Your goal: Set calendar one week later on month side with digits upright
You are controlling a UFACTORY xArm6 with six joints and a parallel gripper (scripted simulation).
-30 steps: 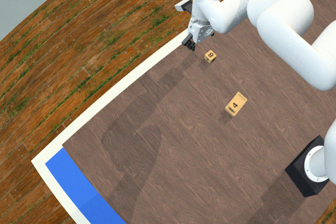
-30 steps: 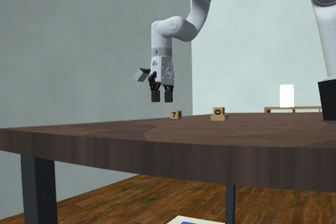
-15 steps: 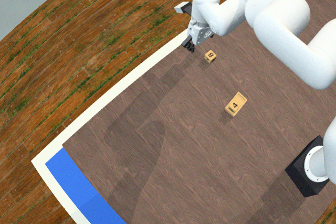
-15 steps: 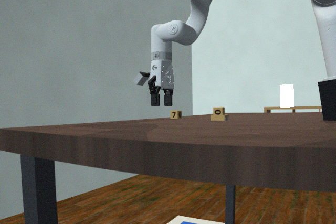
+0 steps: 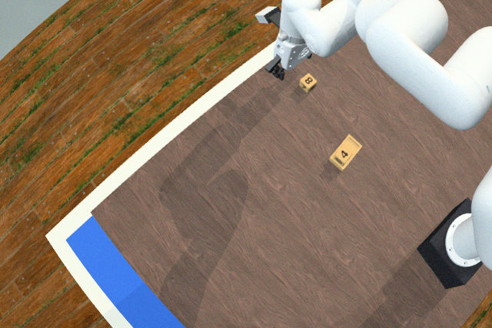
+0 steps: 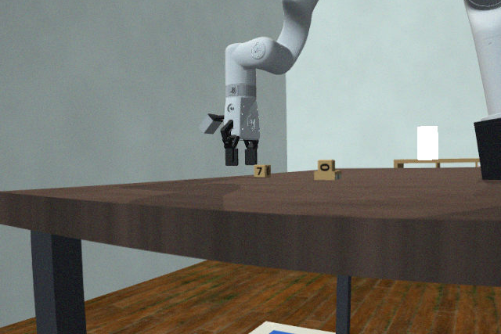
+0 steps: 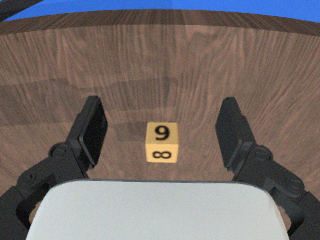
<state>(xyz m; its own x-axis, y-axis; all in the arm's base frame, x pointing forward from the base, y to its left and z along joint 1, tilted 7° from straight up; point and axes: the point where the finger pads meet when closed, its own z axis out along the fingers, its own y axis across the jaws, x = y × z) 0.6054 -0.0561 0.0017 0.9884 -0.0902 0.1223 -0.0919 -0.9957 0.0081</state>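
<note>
My gripper (image 5: 294,66) (image 6: 241,157) (image 7: 161,111) is open and empty. It hangs above the table, beside and higher than the loose cube (image 5: 308,82) (image 6: 261,170) (image 7: 162,142). That wooden cube lies flat, with 8 on top. The exterior view shows its 7 and 0 sides; the wrist view shows a side that reads as 9. The tray (image 5: 352,144) (image 6: 321,176) lies flat on the table. The second cube (image 5: 344,154) (image 6: 326,166) stands in one end of it, 4 on top and 0 on a side; the other end is empty. The month's name cannot be read.
The table top (image 5: 277,217) (image 6: 243,205) bears the tray and loose cube. The loose cube is between the tray and the table's far edge. My arm's black base (image 5: 440,254) (image 6: 490,150) stands on the tray's other side. A blue and white rug (image 5: 111,260) shows beyond the table's edge.
</note>
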